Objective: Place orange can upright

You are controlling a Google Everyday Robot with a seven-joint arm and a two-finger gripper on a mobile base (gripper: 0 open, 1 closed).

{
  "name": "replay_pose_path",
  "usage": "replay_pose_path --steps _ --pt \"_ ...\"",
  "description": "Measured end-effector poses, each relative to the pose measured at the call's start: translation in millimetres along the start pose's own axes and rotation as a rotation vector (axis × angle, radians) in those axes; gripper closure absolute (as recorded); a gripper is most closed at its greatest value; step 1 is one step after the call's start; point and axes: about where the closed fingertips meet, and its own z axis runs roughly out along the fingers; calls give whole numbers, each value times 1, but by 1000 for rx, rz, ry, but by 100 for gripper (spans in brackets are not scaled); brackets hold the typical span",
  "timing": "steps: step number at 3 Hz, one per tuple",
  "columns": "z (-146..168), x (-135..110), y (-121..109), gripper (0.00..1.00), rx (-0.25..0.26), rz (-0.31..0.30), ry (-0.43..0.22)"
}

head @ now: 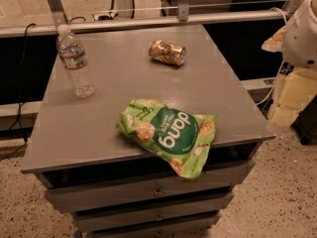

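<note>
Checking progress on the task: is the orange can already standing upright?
No: the orange can lies on its side near the far edge of the table, while the gripper hangs off to the right, beside the table.

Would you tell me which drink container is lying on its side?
The orange can, far centre; the water bottle stands upright. The pincer hangs beyond the table's right edge.

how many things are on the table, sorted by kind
cans: 1, the orange can, lying on its side
bottles: 1, the water bottle, upright
snack bags: 1, the green bag, overhanging the front edge
total: 3
The gripper is off to the right of the table, touching none of them.
</note>
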Motion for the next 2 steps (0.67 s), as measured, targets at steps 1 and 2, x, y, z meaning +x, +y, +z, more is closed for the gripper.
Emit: replay_pose_path --steps 1,2 --pt "0 0 0 0 2 0 -1" --pt "20 -21 -30 0 14 -20 -36"
